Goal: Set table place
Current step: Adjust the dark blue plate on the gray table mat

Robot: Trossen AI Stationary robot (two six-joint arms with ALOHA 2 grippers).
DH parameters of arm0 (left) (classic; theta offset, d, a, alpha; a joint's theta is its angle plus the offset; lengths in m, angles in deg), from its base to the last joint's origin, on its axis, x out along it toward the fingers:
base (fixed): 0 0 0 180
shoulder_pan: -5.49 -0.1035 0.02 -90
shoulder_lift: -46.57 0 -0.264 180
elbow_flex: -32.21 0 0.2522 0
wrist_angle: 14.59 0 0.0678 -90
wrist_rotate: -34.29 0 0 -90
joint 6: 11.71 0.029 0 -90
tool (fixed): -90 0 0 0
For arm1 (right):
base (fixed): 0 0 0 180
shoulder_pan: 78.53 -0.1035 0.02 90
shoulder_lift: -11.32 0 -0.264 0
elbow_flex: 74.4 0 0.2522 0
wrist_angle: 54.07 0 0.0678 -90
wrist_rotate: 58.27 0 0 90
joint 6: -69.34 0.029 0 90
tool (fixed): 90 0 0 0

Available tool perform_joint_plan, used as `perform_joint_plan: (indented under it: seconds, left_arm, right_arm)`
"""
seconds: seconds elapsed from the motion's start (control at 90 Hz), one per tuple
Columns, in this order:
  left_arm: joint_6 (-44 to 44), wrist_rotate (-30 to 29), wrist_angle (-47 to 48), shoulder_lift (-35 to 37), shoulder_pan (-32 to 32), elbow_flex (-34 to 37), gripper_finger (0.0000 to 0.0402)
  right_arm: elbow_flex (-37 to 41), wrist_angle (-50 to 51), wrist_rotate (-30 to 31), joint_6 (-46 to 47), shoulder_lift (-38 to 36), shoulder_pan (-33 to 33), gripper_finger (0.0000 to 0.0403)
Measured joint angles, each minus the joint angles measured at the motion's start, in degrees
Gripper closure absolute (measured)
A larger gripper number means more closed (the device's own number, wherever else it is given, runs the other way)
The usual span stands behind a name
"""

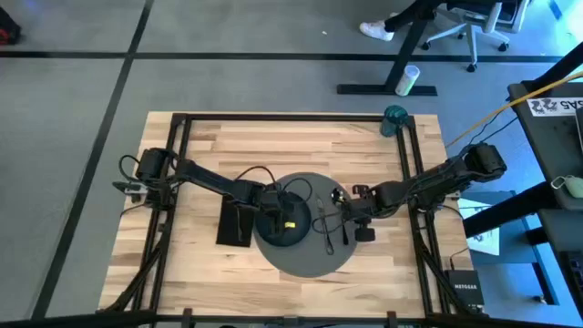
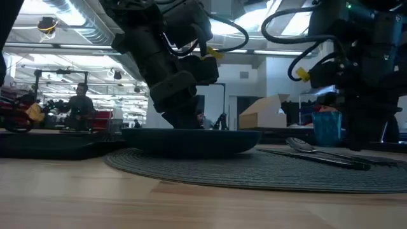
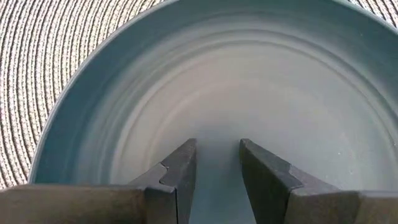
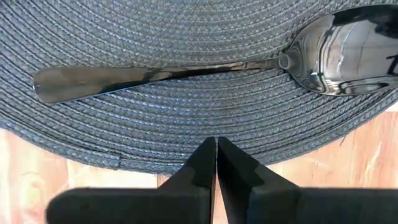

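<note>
Beneath left gripper (image 3: 217, 163): plate (image 3: 261, 81) on placemat (image 1: 305, 260), fingers slightly parted, holding nothing. Napkin (image 1: 234, 223) just left of it on table (image 1: 273, 146). Right gripper (image 4: 216, 155) closed, empty, at placemat edge; spoon (image 4: 186, 68) just ahead. Cup (image 1: 394, 119) well behind, at table's far edge.

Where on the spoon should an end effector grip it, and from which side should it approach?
Probably mid-handle, coming straight down. The spoon lies flat on the placemat, its handle slim and clear all around, while the bowl is wide and rounded.
</note>
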Motion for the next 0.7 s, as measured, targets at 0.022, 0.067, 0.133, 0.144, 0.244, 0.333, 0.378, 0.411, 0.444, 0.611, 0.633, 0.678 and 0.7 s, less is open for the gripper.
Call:
perform_joint_plan:
  seconds: [0.022, 0.067, 0.133, 0.144, 0.244, 0.333, 0.378, 0.411, 0.444, 0.611, 0.633, 0.678, 0.7]
  left_arm:
    - [-0.1, 0.0, 0.0, 0.0, 0.0, 0.0, 0.0295]
    - [-0.2, 0.0, -0.1, 0.0, 0.0, 0.0, 0.0295]
    - [-0.3, 0.0, -0.2, 0.0, 0.0, 0.0, 0.0295]
    - [-0.3, 0.0, -0.3, 0.0, 0.0, 0.0, 0.0295]
    - [-0.3, 0.0, -0.7, 0.0, 0.0, 0.0, 0.0295]
    - [-0.4, 0.0, -1.1, 0.0, 0.0, -0.2, 0.0295]
    - [-0.4, 0.0, -1.1, 0.0, 0.0, -0.6, 0.0295]
    - [-0.3, 0.0, -1.2, 0.0, 0.0, -0.8, 0.0295]
    - [-0.2, 0.0, -1.2, 0.0, 0.0, -1.2, 0.0295]
    - [0.1, 0.0, -1.3, 0.0, -0.3, -1.9, 0.0295]
    - [0.0, 0.0, -1.3, 0.0, -0.3, -1.9, 0.0295]
    - [0.0, 0.0, -1.2, 0.0, -0.5, -1.9, 0.0295]
    - [0.0, 0.0, -1.2, 0.0, -0.6, -1.9, 0.0295]
  right_arm:
    - [0.0, -0.2, 0.0, 0.0, 0.0, 0.0, 0.0403]
    - [0.0, -0.3, 0.0, 0.0, 0.0, 0.0, 0.0403]
    - [0.0, -0.3, 0.0, 0.0, 0.0, 0.0, 0.0403]
    - [0.0, -0.3, 0.0, 0.0, 0.0, 0.0, 0.0403]
    - [0.0, -0.3, 0.0, 0.0, 0.0, 0.1, 0.0403]
    - [0.0, -0.3, 0.1, 0.0, 0.0, 0.1, 0.0403]
    - [0.0, -0.3, 0.1, 0.0, 0.0, 0.1, 0.0403]
    - [0.0, -0.3, 0.1, 0.0, 0.0, 0.1, 0.0403]
    - [0.0, -0.3, 0.1, 0.0, 0.0, 0.1, 0.0403]
    - [0.0, -0.3, 0.1, 0.0, 0.0, 0.0, 0.0403]
    - [0.0, -0.3, 0.1, 0.0, 0.0, 0.0, 0.0403]
    - [0.0, -0.3, 0.2, 0.0, 0.0, 0.0, 0.0403]
    - [0.0, -0.3, 0.3, 0.0, 0.0, 0.0, 0.0403]
